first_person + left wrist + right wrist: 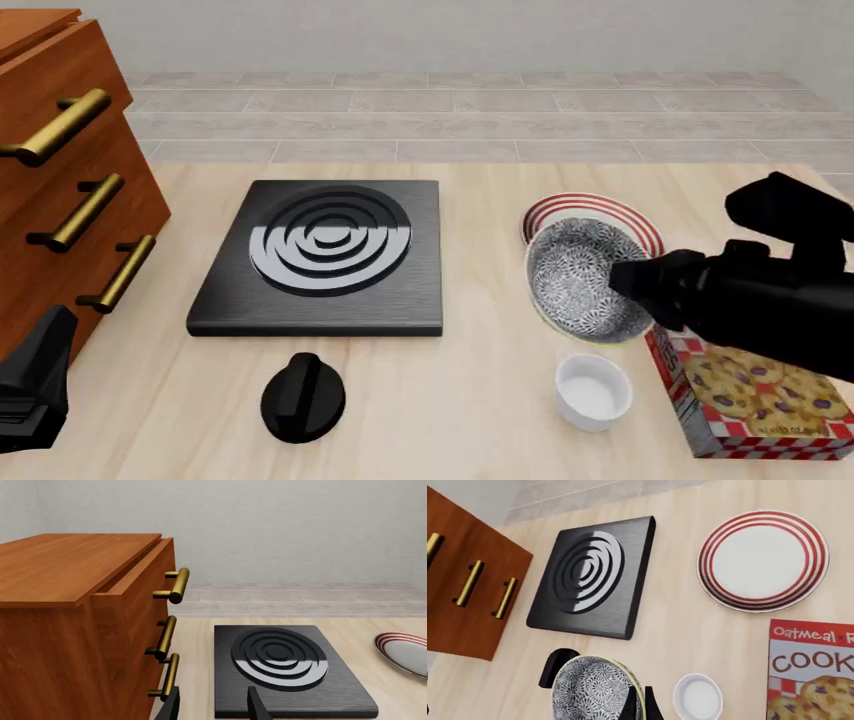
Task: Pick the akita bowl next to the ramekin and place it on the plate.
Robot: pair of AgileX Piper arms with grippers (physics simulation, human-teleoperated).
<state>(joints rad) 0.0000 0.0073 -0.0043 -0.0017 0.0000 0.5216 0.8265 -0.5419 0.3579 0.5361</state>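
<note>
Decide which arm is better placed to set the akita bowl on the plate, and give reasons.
Right. Its claw already grips the akita bowl, lifted and tilted beside the plate. The left claw sits far off by the drawers.

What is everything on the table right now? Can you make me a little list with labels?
akita bowl: lifted and tilted, gripped at its rim by the right gripper
plate: flat on the table, bare, red rings at the rim
ramekin: upright on the table, near the cookie box
stove burner: black, left of the plate
black knob: in front of the burner
wooden drawers: far left, brass handles
left gripper: open, holding nothing
</note>
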